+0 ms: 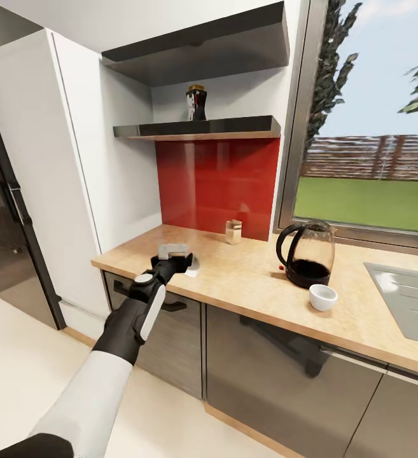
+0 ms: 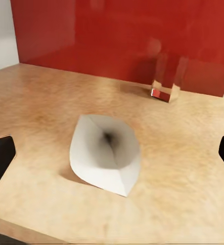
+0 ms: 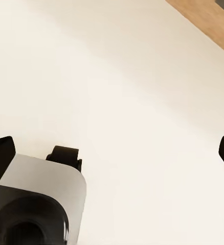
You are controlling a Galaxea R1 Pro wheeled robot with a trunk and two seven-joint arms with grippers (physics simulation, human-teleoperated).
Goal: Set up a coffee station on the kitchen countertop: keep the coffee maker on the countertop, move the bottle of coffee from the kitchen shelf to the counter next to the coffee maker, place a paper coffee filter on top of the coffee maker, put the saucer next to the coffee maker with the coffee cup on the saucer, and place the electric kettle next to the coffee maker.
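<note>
Left hand (image 1: 182, 263) is held wide open, empty, lined up on the paper coffee filter (image 2: 106, 153) lying on the desk (image 1: 247, 280), presumably for grabbing.

Home kitchen: wood-look countertop (image 1: 247, 280); steel sink (image 1: 412, 292); red backsplash (image 1: 215, 184); electric kettle (image 1: 307, 254); wall shelf (image 1: 196, 129)

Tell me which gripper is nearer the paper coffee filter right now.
Left. The left gripper is open right at the paper coffee filter on the countertop, one finger on each side. The right gripper points down at the floor, away from the counter.
</note>
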